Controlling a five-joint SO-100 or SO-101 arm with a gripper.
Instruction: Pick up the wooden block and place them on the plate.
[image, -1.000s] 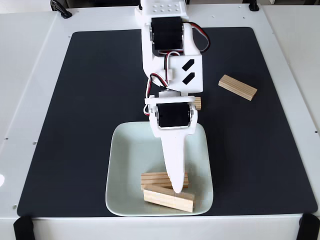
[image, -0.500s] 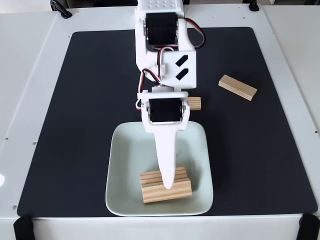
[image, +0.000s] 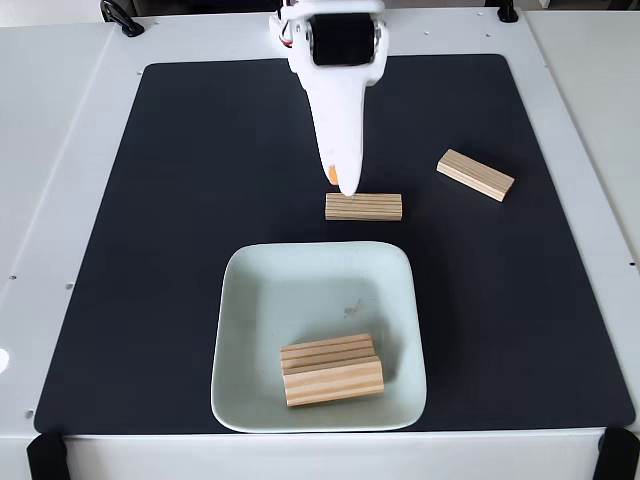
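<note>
In the fixed view, two wooden blocks (image: 331, 369) are seen lying side by side and touching inside the plate (image: 250, 300), toward its near edge, so about half the task can be judged done. Two more are left on the black mat (image: 180, 200): a third block (image: 364, 207) just beyond the plate's far rim, and a fourth block (image: 475, 175) well apart toward the right edge of the counter (image: 60, 150). The gripper (image: 343, 183) is held just over the left end of the third block; the jaws have nothing in them, though from this angle only one finger face is shown and whether they are closed cannot be told. Open mat is left all round both loose blocks, and bare plate floor remains on the far side of the stacked pair for the next placements
</note>
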